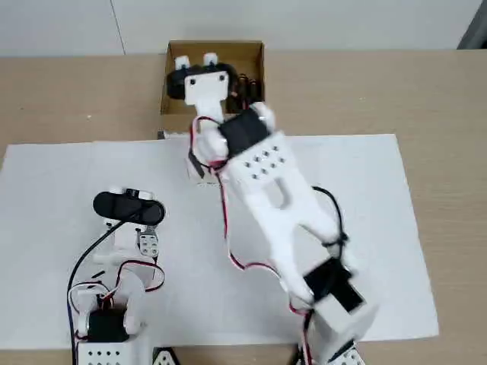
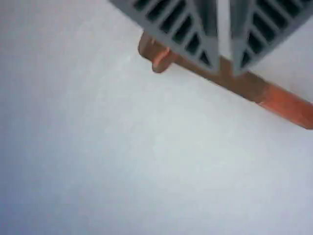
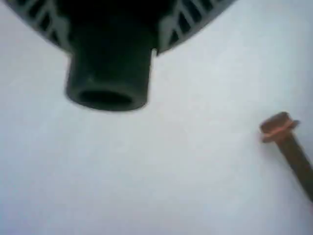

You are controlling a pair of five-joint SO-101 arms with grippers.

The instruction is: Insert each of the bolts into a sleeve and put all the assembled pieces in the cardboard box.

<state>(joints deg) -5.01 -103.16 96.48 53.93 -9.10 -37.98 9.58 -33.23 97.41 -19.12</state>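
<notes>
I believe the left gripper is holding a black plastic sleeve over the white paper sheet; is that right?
Not quite: the left wrist view shows the left gripper empty, above a copper-coloured metal bolt on the white paper sheet.

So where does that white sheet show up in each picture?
High view: sheet covers the table up to the cardboard box.
Left wrist view: sheet behind the copper bolt.
Right wrist view: sheet behind the black sleeve.
Shared landmark: a copper bolt in both wrist views.

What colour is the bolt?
The bolt is a coppery orange-brown. It shows best in the left wrist view.
</notes>
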